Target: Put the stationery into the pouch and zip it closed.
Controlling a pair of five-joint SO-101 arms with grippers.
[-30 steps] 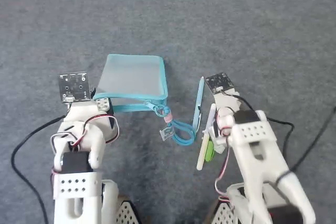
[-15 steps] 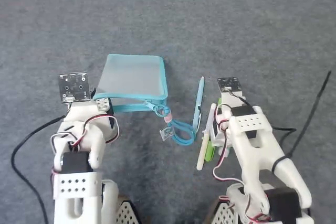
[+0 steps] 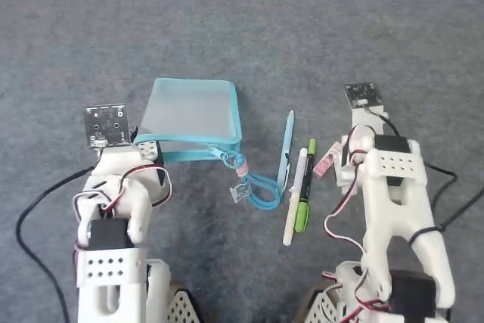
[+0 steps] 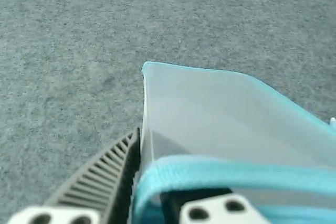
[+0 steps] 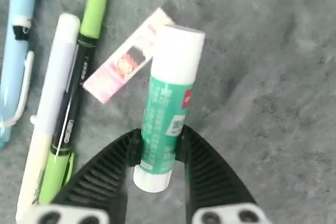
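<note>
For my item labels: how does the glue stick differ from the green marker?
The glue stick is short and thick; the green marker is long and thin. The glue stick is clamped in the right gripper; the green marker lies free on the table. Both are outside the pouch.

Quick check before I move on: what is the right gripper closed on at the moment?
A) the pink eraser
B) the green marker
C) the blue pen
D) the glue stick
D: in the right wrist view the right gripper is clamped on the glue stick, while the blue pen, green marker and pink eraser lie loose on the table.
</note>
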